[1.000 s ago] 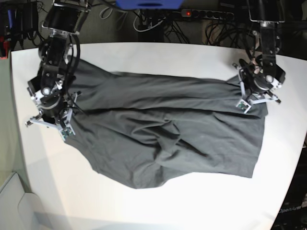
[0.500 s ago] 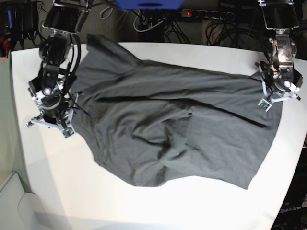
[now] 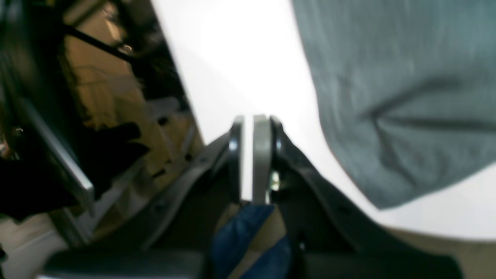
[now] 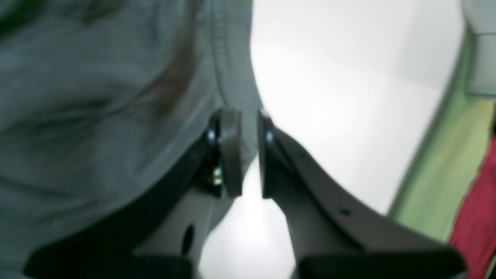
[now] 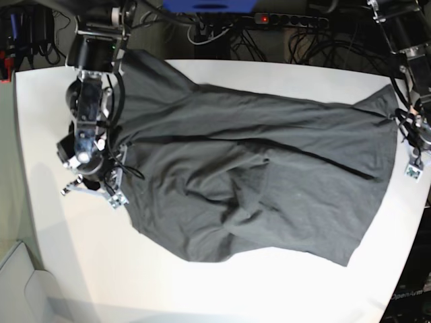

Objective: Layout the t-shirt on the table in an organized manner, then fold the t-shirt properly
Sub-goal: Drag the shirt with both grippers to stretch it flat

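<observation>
The dark grey t-shirt [image 5: 256,175] lies spread and wrinkled across the white table [image 5: 222,289]. Its top left part reaches the table's far edge. My right gripper [image 5: 91,192] stands at the shirt's left edge. In the right wrist view the t-shirt [image 4: 97,77] fills the left side, and its hem runs into the tips of the nearly closed right gripper [image 4: 250,114]. My left gripper [image 5: 412,168] is at the table's right edge, just off the shirt's right corner. In the left wrist view the left gripper [image 3: 248,118] is shut with nothing in it, over bare table [image 3: 240,58], with the t-shirt [image 3: 395,77] to its right.
A power strip and black cables [image 5: 289,20] lie behind the table's far edge. A pale bin [image 5: 20,282] stands off the near left corner, with green floor [image 4: 438,174] beyond the table's left edge. The table's right edge drops off right beside my left gripper.
The shirt has been drawn out to the right, and its top left part now lies up at the far edge. My left gripper moved right, off the cloth. My right gripper shifted slightly right.
</observation>
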You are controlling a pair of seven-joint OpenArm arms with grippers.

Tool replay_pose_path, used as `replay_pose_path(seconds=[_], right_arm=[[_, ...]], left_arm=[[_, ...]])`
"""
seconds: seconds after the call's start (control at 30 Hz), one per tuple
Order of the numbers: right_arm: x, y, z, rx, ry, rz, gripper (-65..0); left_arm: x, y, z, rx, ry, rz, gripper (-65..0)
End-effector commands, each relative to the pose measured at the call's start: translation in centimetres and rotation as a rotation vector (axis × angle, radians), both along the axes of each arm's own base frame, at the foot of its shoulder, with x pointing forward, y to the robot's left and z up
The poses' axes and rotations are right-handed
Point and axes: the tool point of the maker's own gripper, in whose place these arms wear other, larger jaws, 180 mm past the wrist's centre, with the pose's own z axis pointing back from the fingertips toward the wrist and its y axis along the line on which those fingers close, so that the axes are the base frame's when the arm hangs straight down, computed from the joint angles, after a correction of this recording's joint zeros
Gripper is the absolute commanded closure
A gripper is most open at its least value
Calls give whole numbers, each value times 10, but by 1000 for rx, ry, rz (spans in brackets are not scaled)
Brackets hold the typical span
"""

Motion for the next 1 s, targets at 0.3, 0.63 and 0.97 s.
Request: replay_pose_path(seconds=[0.3, 0.63, 0.97], right_arm=[[46, 4, -10, 70, 54, 6, -63], [10, -21, -35, 15, 121, -16, -63], [-37, -39, -20, -86, 61, -7, -64]], left_arm=[[59, -42, -18, -185, -78, 25, -39], [35, -49, -86, -293, 68, 52, -39], [-57, -38, -110, -186, 272, 83, -39]])
